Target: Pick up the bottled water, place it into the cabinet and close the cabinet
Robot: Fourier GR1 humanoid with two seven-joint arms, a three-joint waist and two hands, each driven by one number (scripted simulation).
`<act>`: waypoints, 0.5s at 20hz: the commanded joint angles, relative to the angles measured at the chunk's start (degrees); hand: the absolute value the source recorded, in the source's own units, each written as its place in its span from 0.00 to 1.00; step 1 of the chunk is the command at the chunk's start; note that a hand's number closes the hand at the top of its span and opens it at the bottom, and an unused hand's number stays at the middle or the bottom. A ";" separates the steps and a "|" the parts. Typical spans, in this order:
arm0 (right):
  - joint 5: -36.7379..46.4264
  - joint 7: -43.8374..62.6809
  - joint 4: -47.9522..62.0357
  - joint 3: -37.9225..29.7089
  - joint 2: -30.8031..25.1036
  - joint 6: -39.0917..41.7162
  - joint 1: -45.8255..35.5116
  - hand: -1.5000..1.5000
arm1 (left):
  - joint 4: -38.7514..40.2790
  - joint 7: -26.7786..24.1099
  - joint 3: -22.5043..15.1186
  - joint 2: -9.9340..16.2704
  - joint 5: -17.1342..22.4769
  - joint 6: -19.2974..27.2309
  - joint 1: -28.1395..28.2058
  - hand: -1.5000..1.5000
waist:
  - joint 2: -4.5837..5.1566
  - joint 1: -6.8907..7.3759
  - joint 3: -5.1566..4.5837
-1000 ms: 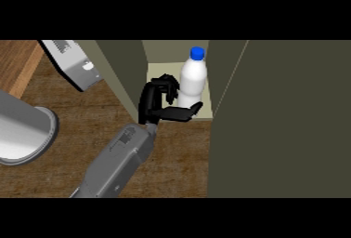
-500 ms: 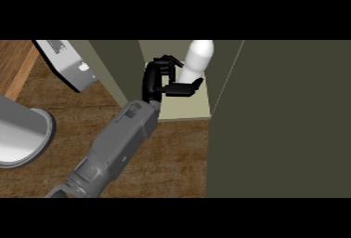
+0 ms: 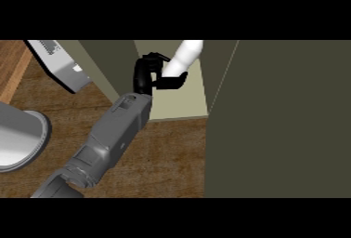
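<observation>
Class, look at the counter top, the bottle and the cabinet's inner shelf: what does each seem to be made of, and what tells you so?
Counter: probably wood or a wood-look laminate, matt; brown with streaky grain. Bottle: plain white and smooth, likely plastic, though the look leaves it open; its top is cut off. Shelf: pale cream, flat and matt, probably painted board.

The bottled water (image 3: 184, 58) leans in the hand's grip inside the cabinet (image 3: 179, 104), lifted off its shelf floor, its top cut off by the view's upper edge. The hand (image 3: 147, 76) is just left of it, thumb under its lower end. The cabinet door (image 3: 288, 121) stands open to the right. An appliance (image 3: 58, 65) and a pot (image 3: 17, 139) sit on the counter (image 3: 165, 158) at left
</observation>
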 commanded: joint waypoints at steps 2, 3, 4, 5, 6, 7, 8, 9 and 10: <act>-3.58 1.17 -3.80 0.32 0.20 0.56 1.48 0.00 | 4.20 -2.83 4.26 1.78 1.77 -0.61 -2.68 1.00 | 0.30 -0.66 -0.07; -4.90 0.82 -2.27 -1.83 -0.50 1.19 0.02 0.00 | 5.71 -3.49 3.81 1.72 1.00 -0.10 -2.44 1.00 | 0.52 -0.69 -0.03; -5.03 0.77 -2.40 -2.12 -0.91 1.80 0.27 0.00 | 6.41 -3.89 3.68 1.00 0.60 0.48 -3.01 1.00 | 0.42 -0.74 -0.02; -6.17 -0.31 -1.10 -2.98 -0.62 2.14 0.70 0.00 | 7.89 -3.40 2.37 2.09 -0.96 1.91 -3.57 1.00 | 0.38 -1.05 0.04; -6.05 1.18 -3.09 -2.69 -0.75 1.89 0.36 0.00 | 8.31 -3.15 1.95 2.57 -1.52 1.50 -4.99 0.00 | 0.71 -1.30 -0.01; -4.62 2.05 -3.39 -0.42 -0.14 1.59 -0.06 0.00 | 8.43 -5.68 1.49 1.50 -2.33 4.36 -4.93 0.00 | 0.96 -1.43 -0.06; -4.08 1.38 -2.77 0.41 0.54 1.49 -0.14 0.00 | 9.53 -5.32 1.48 1.25 -2.63 6.47 -5.47 0.00 | 0.80 -1.49 -0.04; -3.69 -0.43 -2.49 -0.47 -0.20 2.64 1.25 0.00 | 9.78 -6.49 1.40 2.15 -2.86 5.24 -4.96 0.00 | 0.75 -2.40 -0.04; -5.54 -0.54 -2.53 -1.97 -0.91 3.43 2.66 0.00 | 9.88 -7.21 1.38 0.63 -3.03 6.31 -4.90 0.00 | 0.44 -2.09 -0.01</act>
